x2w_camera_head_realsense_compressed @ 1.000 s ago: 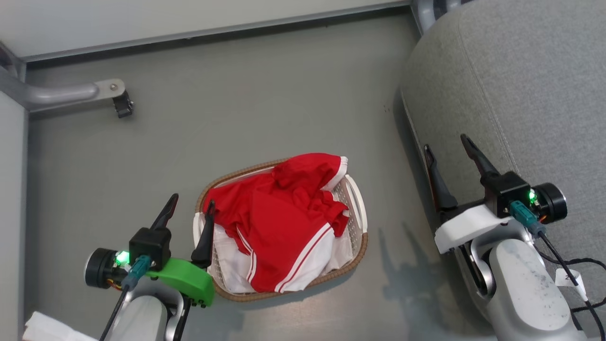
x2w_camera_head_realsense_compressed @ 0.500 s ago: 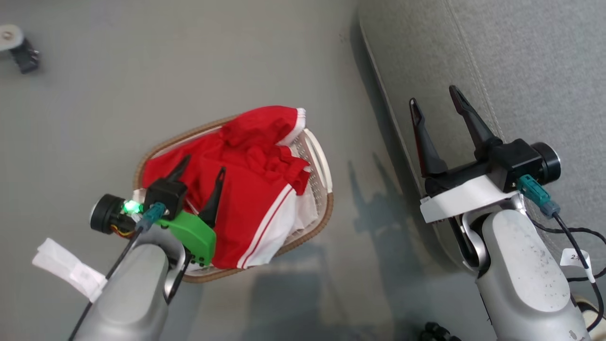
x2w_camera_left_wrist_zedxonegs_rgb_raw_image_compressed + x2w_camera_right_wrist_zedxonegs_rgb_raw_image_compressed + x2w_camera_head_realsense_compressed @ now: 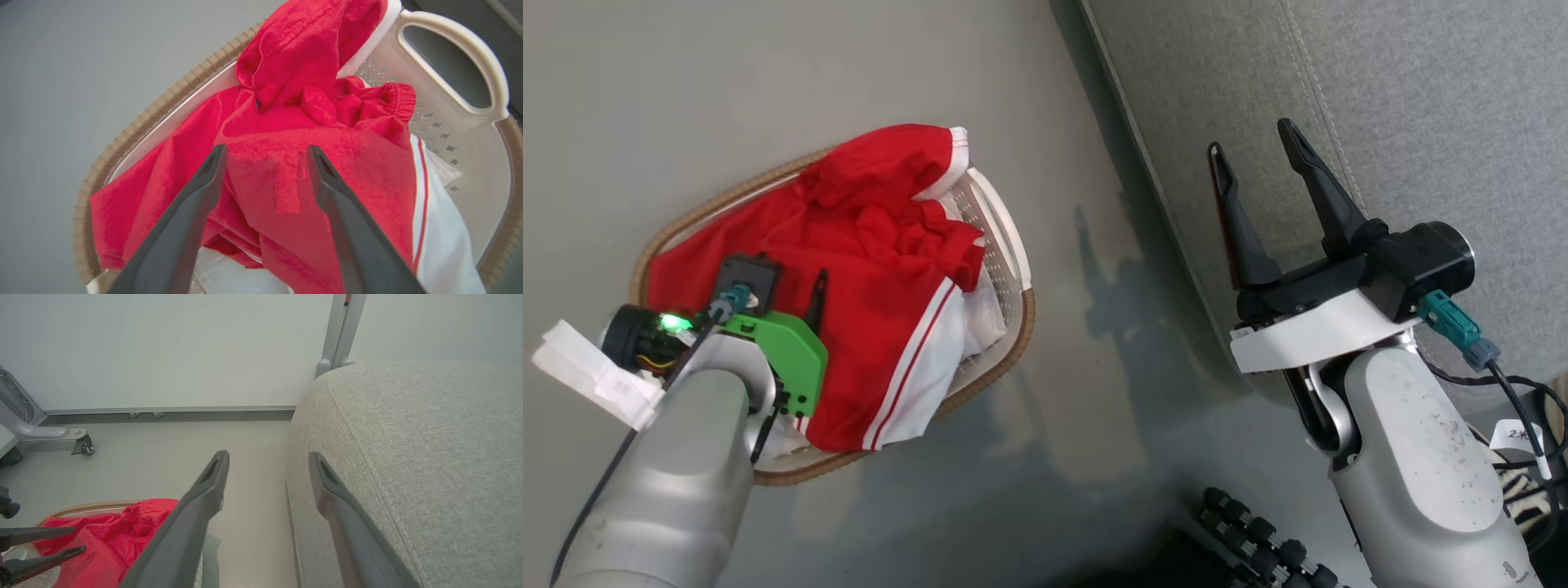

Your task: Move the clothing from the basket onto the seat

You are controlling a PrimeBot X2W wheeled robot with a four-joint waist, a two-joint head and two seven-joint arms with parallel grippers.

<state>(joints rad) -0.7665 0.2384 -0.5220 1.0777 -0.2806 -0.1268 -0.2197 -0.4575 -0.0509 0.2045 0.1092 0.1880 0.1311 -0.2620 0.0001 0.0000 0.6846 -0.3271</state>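
The red clothing point(image 3: 874, 237) lies heaped in the oval white basket point(image 3: 1013, 327) on the floor. One garment's white band and red-white stripes point(image 3: 915, 367) face the near side. My left gripper point(image 3: 788, 278) is over the heap, pointing down. In the left wrist view the left gripper point(image 3: 266, 148) is open, its fingers over the middle of the red clothing point(image 3: 294, 81). I cannot tell whether they touch the cloth. My right gripper point(image 3: 1251, 137) is open and holds nothing, at the left edge of the grey seat point(image 3: 1380, 98).
A white liner sheet point(image 3: 980, 318) shows under the garments. In the right wrist view a grey frame leg with a caster point(image 3: 81, 445) stands by the wall at the left, behind the right gripper point(image 3: 267, 454). A black ridged part point(image 3: 1258, 539) lies low by my right arm.
The camera has swung, shifting the whole picture. My left gripper has moved from beside the basket's near-left rim to above the red heap. The right gripper stays open by the seat.
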